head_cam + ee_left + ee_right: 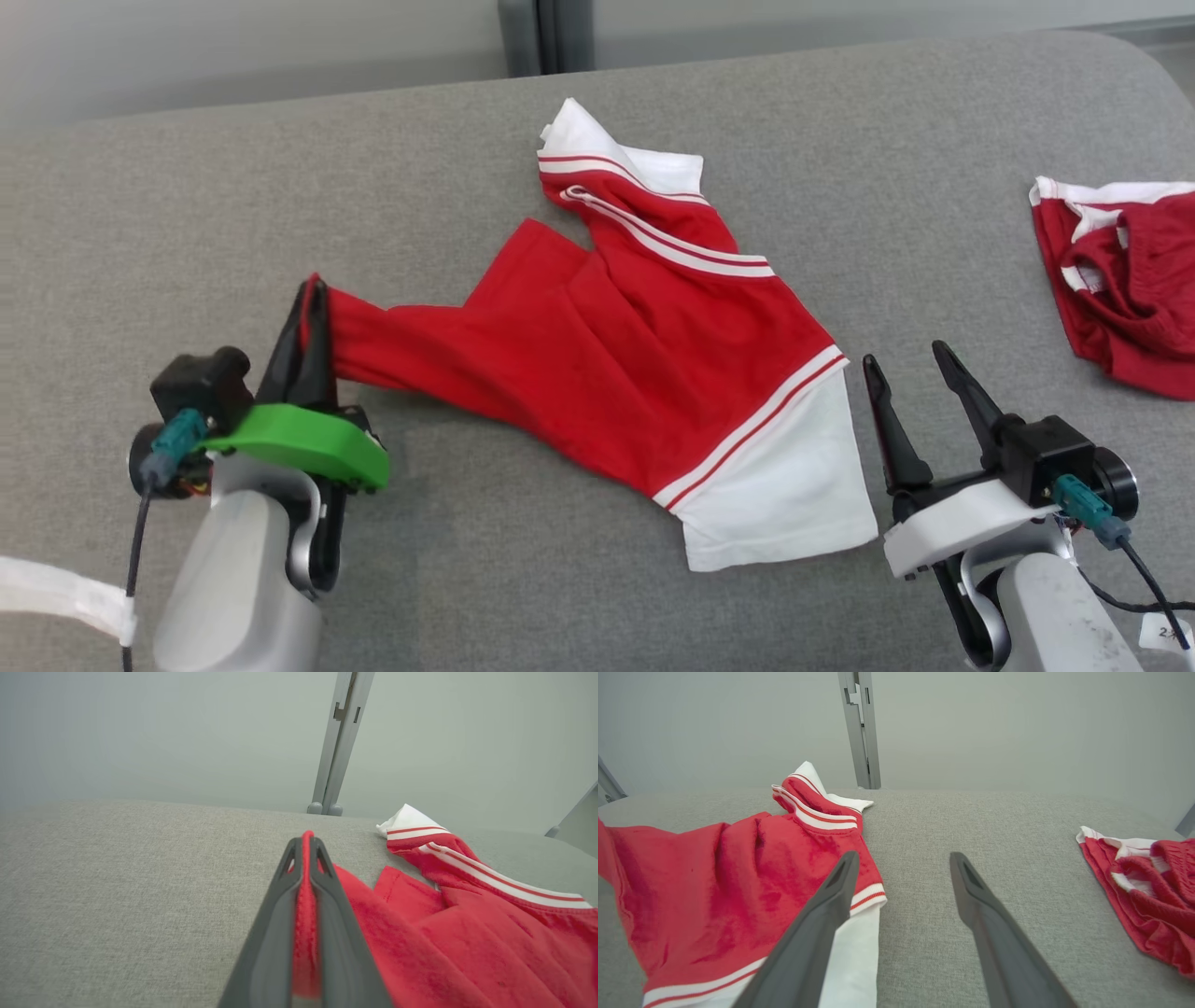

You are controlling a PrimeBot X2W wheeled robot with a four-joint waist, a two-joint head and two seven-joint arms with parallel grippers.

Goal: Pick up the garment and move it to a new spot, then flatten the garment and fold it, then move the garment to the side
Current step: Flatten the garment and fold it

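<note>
- A grey padded surface (280, 187) stretches out before a pale wall (233, 47).
- The shirt (635, 373) lies crumpled across its middle.
- The left gripper (314, 289) is clenched on a red corner, possibly the hem; the folds make that unclear.
- The right gripper (904, 355) stands spread and empty, just beside the white sleeve (775, 485).
- Another red garment (1130, 280) lies well apart at the far right.

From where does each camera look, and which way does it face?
Head view: on the head, facing forward and down at the grey surface; left gripper shut on the garment, right gripper open.
Left wrist view: on that wrist, along its shut fingers toward the wall.
Right wrist view: on that wrist, along its open fingers.
Shared: head and right wrist see the other red garment.
</note>
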